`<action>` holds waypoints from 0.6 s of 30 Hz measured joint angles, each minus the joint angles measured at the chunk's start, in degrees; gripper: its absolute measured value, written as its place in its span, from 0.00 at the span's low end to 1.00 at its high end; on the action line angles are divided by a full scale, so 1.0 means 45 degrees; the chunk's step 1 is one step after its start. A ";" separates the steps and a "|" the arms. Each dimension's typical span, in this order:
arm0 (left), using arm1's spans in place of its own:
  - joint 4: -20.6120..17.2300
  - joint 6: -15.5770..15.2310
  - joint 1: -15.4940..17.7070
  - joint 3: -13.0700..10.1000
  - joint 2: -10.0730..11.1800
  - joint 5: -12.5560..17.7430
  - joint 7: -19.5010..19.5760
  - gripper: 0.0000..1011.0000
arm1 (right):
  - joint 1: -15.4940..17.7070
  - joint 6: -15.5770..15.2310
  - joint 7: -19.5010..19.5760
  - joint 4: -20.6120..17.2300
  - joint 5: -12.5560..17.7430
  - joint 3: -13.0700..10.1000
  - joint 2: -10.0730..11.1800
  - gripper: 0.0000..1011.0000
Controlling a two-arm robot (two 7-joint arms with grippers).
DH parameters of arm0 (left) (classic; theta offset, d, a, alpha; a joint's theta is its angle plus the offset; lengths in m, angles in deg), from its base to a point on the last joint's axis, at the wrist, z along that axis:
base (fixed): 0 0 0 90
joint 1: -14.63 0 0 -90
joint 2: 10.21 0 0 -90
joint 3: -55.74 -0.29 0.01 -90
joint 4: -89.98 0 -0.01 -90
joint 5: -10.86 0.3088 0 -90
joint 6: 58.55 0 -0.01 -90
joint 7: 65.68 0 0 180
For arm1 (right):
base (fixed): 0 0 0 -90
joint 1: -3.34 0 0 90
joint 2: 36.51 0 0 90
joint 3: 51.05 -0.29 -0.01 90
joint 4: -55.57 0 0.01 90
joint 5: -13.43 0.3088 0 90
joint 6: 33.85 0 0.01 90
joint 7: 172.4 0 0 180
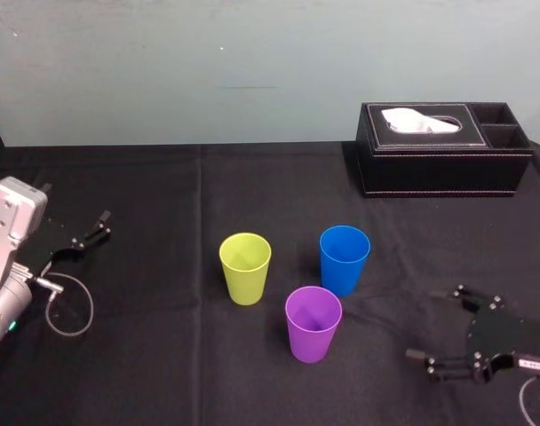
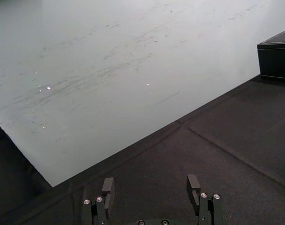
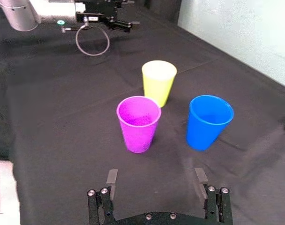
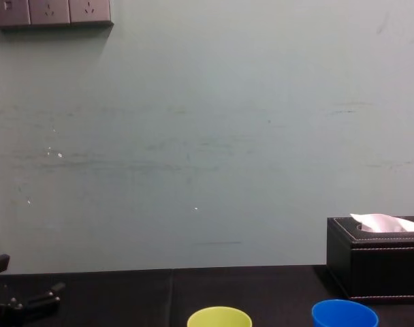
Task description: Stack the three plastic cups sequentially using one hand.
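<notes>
Black cloth (image 1: 163, 373) covers the table up to a pale, scuffed wall (image 1: 252, 71). A tissue box (image 1: 443, 164) stands back right. Mid-table, upright and apart: yellow-green cup (image 1: 245, 266), blue cup (image 1: 345, 259), purple cup (image 1: 313, 324) nearest me. My right gripper (image 3: 155, 173) is spread wide, near the purple cup; my left gripper (image 2: 150, 180), also spread, is far left.

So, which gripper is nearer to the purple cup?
The right. The right gripper sits open, close to the right of the purple cup; the left gripper, also open, is far off to its left, past the yellow-green cup.
</notes>
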 joint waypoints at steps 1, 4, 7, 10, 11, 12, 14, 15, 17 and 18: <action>0.0000 0.0000 0.0000 0.0000 0.0000 0.0000 0.0000 1.00 | -0.0007 -0.0022 0.0001 0.0010 0.0013 0.0064 -0.0031 0.99; 0.0000 0.0000 0.0000 0.0000 0.0000 0.0000 0.0000 1.00 | -0.0056 -0.0102 0.0013 0.0087 0.0063 0.0294 -0.0172 0.99; -0.0001 0.0000 0.0000 0.0000 0.0000 0.0000 0.0000 1.00 | -0.0116 -0.0140 0.0067 0.0162 0.0074 0.0512 -0.0304 0.99; 0.0000 -0.0001 0.0000 0.0000 0.0000 0.0000 0.0000 1.00 | -0.0222 -0.0166 0.0132 0.0250 0.0074 0.0732 -0.0452 0.99; -0.0001 0.0000 0.0000 0.0000 0.0000 0.0000 0.0000 1.00 | -0.0247 -0.0167 0.0136 0.0265 0.0072 0.0774 -0.0479 0.99; 0.0000 0.0000 0.0001 0.0000 0.0000 -0.0001 0.0000 1.00 | -0.0304 -0.0172 0.0144 0.0301 0.0064 0.0888 -0.0539 0.99; 0.0000 0.0000 0.0001 0.0000 0.0000 0.0000 0.0000 1.00 | -0.0362 -0.0175 0.0153 0.0329 0.0044 0.1003 -0.0600 0.99; 0.0000 0.0000 0.0000 0.0000 0.0000 0.0000 0.0000 1.00 | -0.0427 -0.0177 0.0159 0.0351 0.0000 0.1118 -0.0658 0.99; -0.0001 0.0000 0.0000 0.0000 0.0000 0.0000 0.0000 1.00 | -0.0502 -0.0189 0.0159 0.0384 -0.0034 0.1233 -0.0712 0.99; 0.0000 0.0000 0.0000 0.0000 0.0000 0.0000 0.0000 1.00 | -0.0566 -0.0199 0.0159 0.0408 -0.0075 0.1352 -0.0770 0.99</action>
